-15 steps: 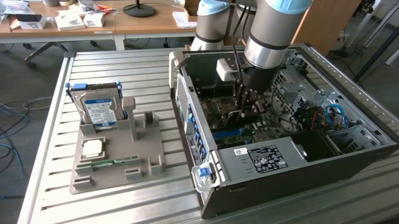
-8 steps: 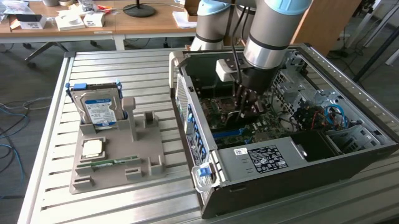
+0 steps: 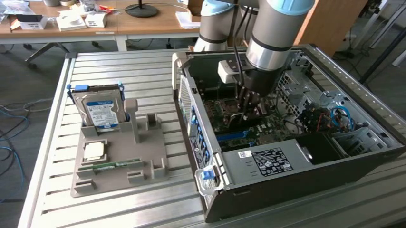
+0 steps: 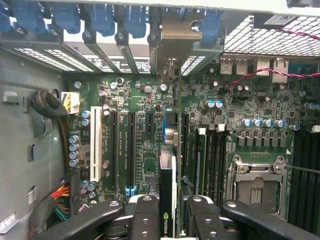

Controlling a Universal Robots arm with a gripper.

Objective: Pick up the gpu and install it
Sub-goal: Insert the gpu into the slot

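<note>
wooden desks — rear | grey floor | slatted metal table

The scene was lit softly and evenly, and no hard shadows were cast. The pale ribbed aluminium tabletop was rendered bright, while the inside of the black open-sided computer case was left dimmer beneath the glossy grey robot arm. In the wrist view, light was blown out white through the perforated metal rear vents, and small glints were caught on the black end effector.

Ribbed bare-metal table, matt grey plastic holder, dark metal case, smooth black gpu.
</note>
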